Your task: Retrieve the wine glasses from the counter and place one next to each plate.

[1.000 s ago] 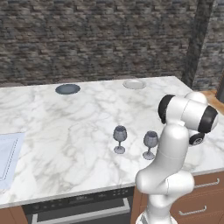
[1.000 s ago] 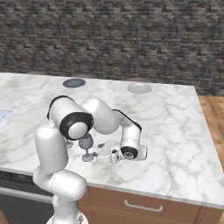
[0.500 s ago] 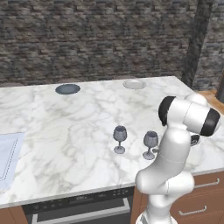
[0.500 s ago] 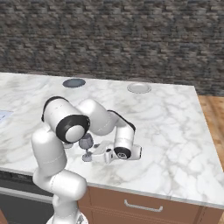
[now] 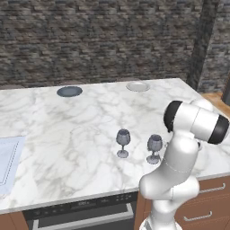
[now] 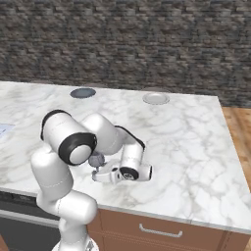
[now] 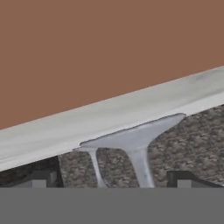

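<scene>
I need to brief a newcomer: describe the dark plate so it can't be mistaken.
On the white marble counter, look along the far edge by the stone wall. Two round plates sit there; the dark plate is the left one, slate grey, unlike the pale plate.

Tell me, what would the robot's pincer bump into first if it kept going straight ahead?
Probably the nearer wine glass. Its stem stands between the open pincer's fingertips in the hand view, with the second glass's stem just beside it. How far off it is, I can't tell.
</scene>
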You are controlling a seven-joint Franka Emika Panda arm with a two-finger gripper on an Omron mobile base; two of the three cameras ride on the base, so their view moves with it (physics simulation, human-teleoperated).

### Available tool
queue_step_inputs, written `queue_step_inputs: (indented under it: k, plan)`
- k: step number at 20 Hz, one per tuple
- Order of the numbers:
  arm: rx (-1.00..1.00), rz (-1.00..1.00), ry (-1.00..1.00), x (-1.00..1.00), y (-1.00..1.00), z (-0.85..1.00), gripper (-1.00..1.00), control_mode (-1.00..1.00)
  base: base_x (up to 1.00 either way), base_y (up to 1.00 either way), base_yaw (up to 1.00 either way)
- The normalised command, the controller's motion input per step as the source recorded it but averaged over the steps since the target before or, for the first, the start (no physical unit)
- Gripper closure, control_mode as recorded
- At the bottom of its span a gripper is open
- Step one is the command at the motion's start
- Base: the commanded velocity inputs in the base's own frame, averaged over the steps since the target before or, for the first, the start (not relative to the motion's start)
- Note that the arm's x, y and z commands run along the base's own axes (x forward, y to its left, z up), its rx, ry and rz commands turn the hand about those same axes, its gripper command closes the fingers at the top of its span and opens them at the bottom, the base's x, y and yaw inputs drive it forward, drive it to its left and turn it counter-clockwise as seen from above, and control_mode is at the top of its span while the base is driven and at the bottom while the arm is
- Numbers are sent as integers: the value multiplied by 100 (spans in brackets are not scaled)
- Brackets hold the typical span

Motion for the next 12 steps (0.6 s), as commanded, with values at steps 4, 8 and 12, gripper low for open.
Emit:
queue_step_inputs:
  k: [4, 8, 12]
  plan:
    - [0, -6, 0, 0, 14, 0, 100, -100, 0, 0, 0]
    - [0, -6, 0, -4, 0, 1, 100, -100, 0, 0, 0]
    - [0, -6, 0, -23, 0, 22, 100, -100, 0, 0, 0]
